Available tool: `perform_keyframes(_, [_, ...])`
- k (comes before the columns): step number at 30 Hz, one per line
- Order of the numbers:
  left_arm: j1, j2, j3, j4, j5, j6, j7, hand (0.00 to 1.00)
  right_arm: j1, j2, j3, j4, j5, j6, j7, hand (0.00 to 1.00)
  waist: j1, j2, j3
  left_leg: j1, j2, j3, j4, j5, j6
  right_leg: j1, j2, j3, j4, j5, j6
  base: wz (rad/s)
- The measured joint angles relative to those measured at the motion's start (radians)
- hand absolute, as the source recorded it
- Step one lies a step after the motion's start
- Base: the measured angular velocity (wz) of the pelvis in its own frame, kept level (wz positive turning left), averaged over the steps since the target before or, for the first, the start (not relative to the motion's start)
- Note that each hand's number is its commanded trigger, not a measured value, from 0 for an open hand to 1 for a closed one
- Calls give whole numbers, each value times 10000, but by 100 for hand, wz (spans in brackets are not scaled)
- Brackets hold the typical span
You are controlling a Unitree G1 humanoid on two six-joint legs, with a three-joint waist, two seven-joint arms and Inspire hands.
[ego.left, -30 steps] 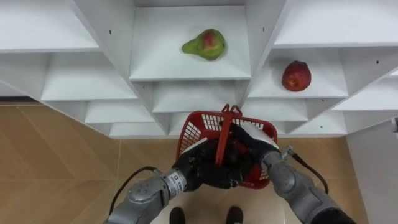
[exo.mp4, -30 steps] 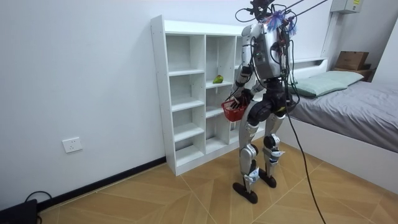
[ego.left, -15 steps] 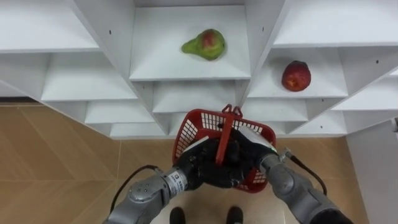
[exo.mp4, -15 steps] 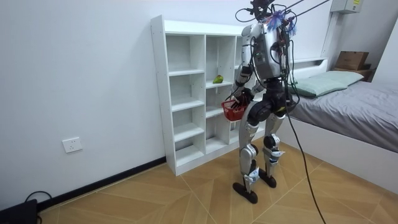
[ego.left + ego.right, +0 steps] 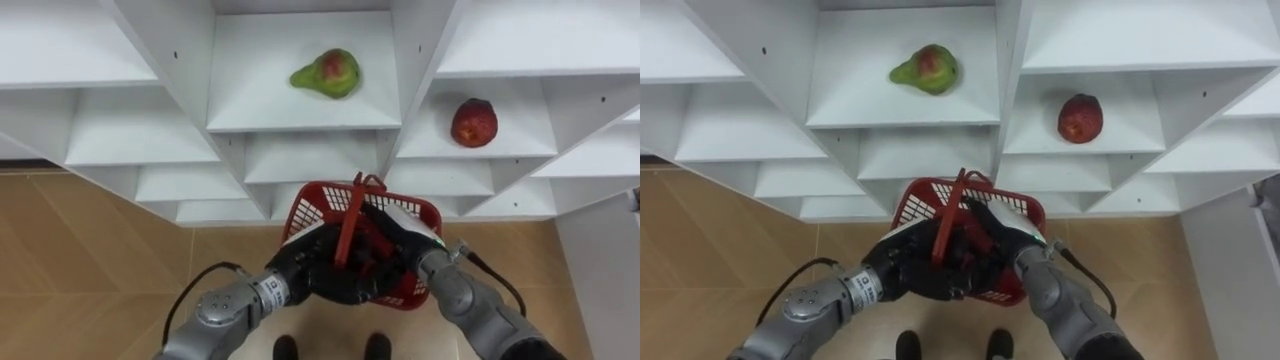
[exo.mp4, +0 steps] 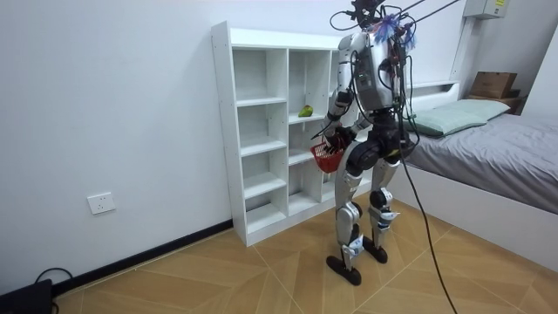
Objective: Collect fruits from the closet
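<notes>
the green pear with a red blush lies on its side on a shelf straight beyond the red plastic basket, a little to its left, and the dark red round fruit sits one bay over, beyond the basket and to its right. neither is in the basket or in a hand yet. the basket hangs in front of me, below both fruits and just short of the white wooden shelf unit, with its thin red handle tipped over toward my left. my left hand and my right hand meet at that handle, over the basket's mouth. they overlap, but the left is shut on the handle and carries the basket, while the right is open. i judge the step is settling the basket into one hand. to do it well i should keep a sure hold on the handle with the left, let the basket level out, and only then draw the right clear to reach up for the pear. i should also keep the basket close under that shelf.
</notes>
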State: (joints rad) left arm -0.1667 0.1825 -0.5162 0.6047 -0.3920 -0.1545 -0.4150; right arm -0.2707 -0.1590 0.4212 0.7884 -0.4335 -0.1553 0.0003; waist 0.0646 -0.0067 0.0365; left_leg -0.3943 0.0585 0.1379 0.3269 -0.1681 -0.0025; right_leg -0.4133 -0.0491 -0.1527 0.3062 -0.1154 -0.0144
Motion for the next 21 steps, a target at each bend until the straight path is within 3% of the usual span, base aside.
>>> perform_keyframes(9, [401, 72, 448, 507, 1332, 2, 124, 100, 777, -55, 294, -639, 779, -81, 320, 0, -52, -26, -25, 612, -20, 9, -257, 16, -20, 637, 18, -36, -283, 10, 21, 0])
perform_keyframes(17, [904, 114, 690, 632, 1469, 0, 358, 100, 1635, -379, 295, -1918, 1128, -76, 478, 0, -98, -138, -115, 1206, -29, 8, -394, 17, -21, 1249, 44, -11, -447, 2, 43, 0])
perform_keyframes(21, [1151, 331, 819, 642, 1480, 0, 637, 100, 2032, -508, 297, -2678, 1733, -69, 770, 0, -190, -261, -210, 1615, -31, 0, -571, 33, -49, 1605, 63, -1, -523, 1, 51, 0])
